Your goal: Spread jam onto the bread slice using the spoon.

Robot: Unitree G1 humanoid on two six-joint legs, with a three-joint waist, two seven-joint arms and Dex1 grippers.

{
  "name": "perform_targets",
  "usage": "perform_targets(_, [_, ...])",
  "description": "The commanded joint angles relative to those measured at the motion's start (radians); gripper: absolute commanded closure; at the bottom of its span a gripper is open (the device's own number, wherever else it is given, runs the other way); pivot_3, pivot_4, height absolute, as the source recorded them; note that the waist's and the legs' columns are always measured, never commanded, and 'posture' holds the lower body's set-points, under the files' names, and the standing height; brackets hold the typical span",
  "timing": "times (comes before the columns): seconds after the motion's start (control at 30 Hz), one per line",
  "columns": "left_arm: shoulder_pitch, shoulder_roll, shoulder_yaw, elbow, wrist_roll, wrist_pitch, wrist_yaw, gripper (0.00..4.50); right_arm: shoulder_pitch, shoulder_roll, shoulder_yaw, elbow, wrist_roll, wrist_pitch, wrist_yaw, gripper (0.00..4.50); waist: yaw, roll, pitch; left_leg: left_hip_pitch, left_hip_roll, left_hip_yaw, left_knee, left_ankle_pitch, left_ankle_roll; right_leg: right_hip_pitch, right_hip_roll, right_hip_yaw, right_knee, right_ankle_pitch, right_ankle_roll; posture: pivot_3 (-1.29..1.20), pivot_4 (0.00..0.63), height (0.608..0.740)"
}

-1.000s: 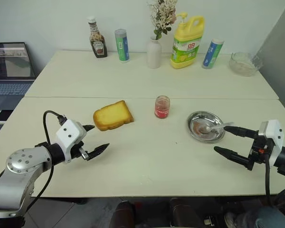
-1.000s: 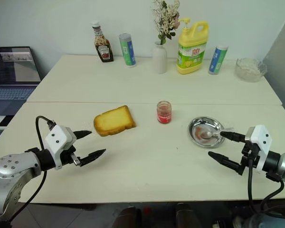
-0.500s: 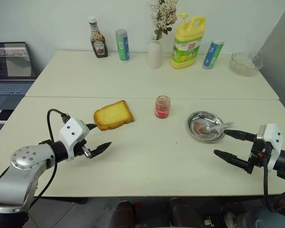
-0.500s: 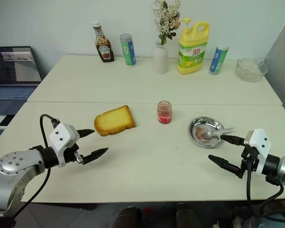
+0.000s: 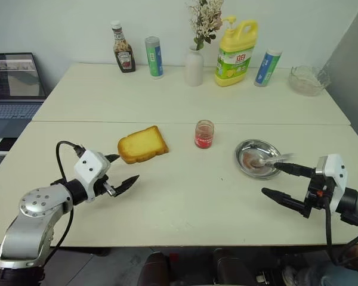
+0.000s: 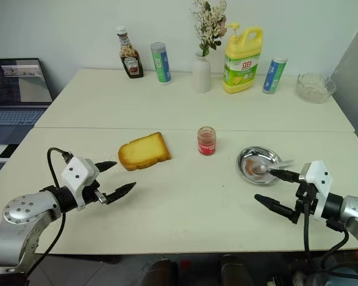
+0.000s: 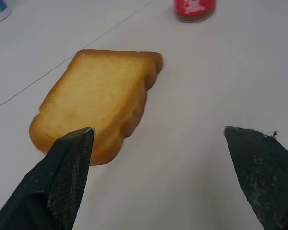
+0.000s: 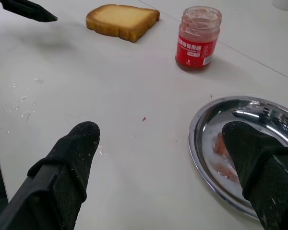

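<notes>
Both grippers spread, empty: right gripper (image 6: 277,189) just beside steel dish (image 6: 243,164) holding the spoon (image 6: 268,166), jam (image 6: 206,140) and bread slice (image 6: 144,151) beyond the dish; thin handle could slip or dish skid.

Head eyes overlook the table (image 5: 185,107); wrist cameras skim it closely.

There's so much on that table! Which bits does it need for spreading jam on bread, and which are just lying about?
Needed: bread slice, jam, spoon lying in the steel dish.

Just lying about: ketchup bottle, green can, vase of flowers, yellow detergent bottle, blue can, glass bowl, laptop.
</notes>
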Motion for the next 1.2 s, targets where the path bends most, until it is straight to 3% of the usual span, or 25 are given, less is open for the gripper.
perform_targets(0.03, [-0.057, -0.038, 0.075, 0.034, -0.019, 0.071, 0.116, 0.00, -0.055, -0.004, 0.018, -0.072, 0.026, 0.020, -0.019, 0.05, 0.000, 0.000, 0.000, 0.000, 0.000, 0.000, 0.000, 0.000, 0.000, 0.000, 0.000, 0.000, 0.000, 0.000, 0.000, 0.00, 0.150, 0.740])
perform_targets(0.3, [-0.283, -0.156, 0.120, 0.203, -0.093, 0.364, 0.320, 0.00, -0.281, 0.000, 0.154, -0.114, 0.056, 0.119, -0.070, 0.05, 0.000, -0.001, -0.001, -0.001, 0.000, -0.002, 0.002, 0.000, 0.000, 0.001, 0.001, -0.001, 0.001, 0.001, 0.001, 0.00, 0.150, 0.740])
perform_targets(0.47, [-0.418, -0.216, 0.084, 0.372, -0.078, 0.405, 0.374, 0.00, -0.409, 0.045, 0.243, -0.093, 0.058, 0.131, -0.055, 0.05, 0.000, -0.002, -0.001, -0.002, -0.001, -0.004, 0.002, 0.000, 0.000, 0.000, 0.001, -0.004, 0.000, 0.002, 0.000, 0.00, 0.150, 0.740])
perform_targets(0.7, [-0.538, -0.250, 0.070, 0.536, -0.088, 0.453, 0.392, 0.00, -0.462, 0.038, 0.281, -0.093, 0.051, 0.124, -0.008, 0.05, 0.001, -0.002, -0.001, -0.005, -0.002, -0.010, 0.002, 0.000, 0.000, 0.000, 0.000, -0.008, 0.001, 0.004, -0.003, 0.00, 0.150, 0.740])
perform_targets(1.2, [-0.554, -0.251, 0.028, 0.560, -0.095, 0.554, 0.348, 4.46, -0.468, -0.018, 0.273, -0.120, 0.082, 0.155, 0.069, 0.00, 0.003, -0.001, -0.001, -0.004, -0.003, -0.013, 0.002, 0.000, 0.000, 0.002, -0.001, -0.011, 0.001, 0.004, -0.003, 0.00, 0.150, 0.740])
